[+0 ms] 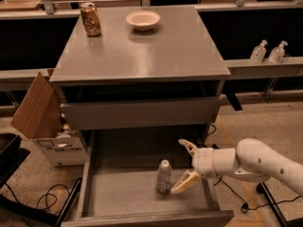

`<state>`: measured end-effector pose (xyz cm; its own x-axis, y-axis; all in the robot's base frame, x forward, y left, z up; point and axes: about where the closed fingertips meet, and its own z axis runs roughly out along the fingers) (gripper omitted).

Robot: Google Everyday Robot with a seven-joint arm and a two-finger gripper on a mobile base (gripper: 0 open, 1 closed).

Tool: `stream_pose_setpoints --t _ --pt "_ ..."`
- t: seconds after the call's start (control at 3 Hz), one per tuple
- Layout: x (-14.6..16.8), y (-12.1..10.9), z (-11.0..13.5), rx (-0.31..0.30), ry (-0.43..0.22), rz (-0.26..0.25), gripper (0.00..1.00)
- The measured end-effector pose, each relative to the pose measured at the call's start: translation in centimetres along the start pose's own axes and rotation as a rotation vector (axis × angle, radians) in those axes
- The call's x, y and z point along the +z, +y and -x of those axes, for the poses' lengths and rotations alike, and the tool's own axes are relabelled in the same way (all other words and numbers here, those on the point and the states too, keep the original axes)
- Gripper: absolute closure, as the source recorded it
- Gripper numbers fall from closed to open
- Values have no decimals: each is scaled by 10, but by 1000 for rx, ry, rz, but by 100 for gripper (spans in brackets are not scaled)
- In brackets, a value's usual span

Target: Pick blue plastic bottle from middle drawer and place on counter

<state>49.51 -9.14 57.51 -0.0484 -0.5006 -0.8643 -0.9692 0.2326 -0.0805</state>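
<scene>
The blue plastic bottle (164, 176), small and clear with a white cap, stands upright on the bare bottom of the open middle drawer (123, 197), right of its centre. My gripper (184, 167) reaches in from the right on a white arm. Its fingers are spread open, one finger (188, 147) behind and one finger (183, 182) in front, just right of the bottle and not touching it. The grey counter (156, 46) tops the cabinet above.
A gold-brown can (90, 19) and a white bowl (143, 20) stand at the counter's back. Two pump-top bottles (268, 51) stand on a shelf at right. An open cardboard box (45, 122) sits on the floor left of the cabinet. Cables lie on the floor.
</scene>
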Motion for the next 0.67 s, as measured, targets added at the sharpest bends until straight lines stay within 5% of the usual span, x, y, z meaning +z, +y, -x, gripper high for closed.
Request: stream_pose_setpoints --t 0.67 --pt "56 0 -43 47 -34 43 0"
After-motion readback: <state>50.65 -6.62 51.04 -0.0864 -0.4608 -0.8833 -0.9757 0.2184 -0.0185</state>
